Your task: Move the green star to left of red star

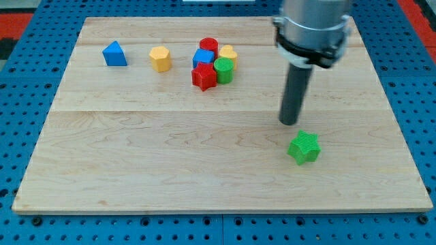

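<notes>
The green star (304,148) lies at the board's lower right. The red star (203,77) sits in a cluster near the top middle, far to the upper left of the green star. My tip (290,123) is just above and slightly left of the green star, close to it but apart by a small gap. The dark rod rises from the tip to the arm's grey body (312,27) at the view's top.
The cluster around the red star holds a blue block (203,58), a red cylinder (208,46), a yellow block (228,54) and a green block (223,69). A yellow block (160,58) and a blue triangle (114,54) lie further left.
</notes>
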Controlling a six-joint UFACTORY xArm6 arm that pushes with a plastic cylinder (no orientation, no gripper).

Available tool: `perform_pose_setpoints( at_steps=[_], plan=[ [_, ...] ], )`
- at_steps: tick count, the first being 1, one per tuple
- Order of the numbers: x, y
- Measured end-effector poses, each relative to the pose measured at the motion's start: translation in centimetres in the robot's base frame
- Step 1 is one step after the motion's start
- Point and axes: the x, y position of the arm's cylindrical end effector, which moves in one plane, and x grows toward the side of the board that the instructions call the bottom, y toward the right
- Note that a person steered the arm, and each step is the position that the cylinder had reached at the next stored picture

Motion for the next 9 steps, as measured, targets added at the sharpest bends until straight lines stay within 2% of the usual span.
perform_pose_setpoints(
  at_steps=[1, 2, 3, 4, 5, 6, 7, 9],
  plan=[
    [3.5, 2.4],
    [7.3, 0.1],
    [9.1, -5.0],
    [11.5, 0.9],
    [14.7, -2.3],
    [11.0, -11.6],
    [4.4, -15.4],
    [1.2, -12.1]
  ],
)
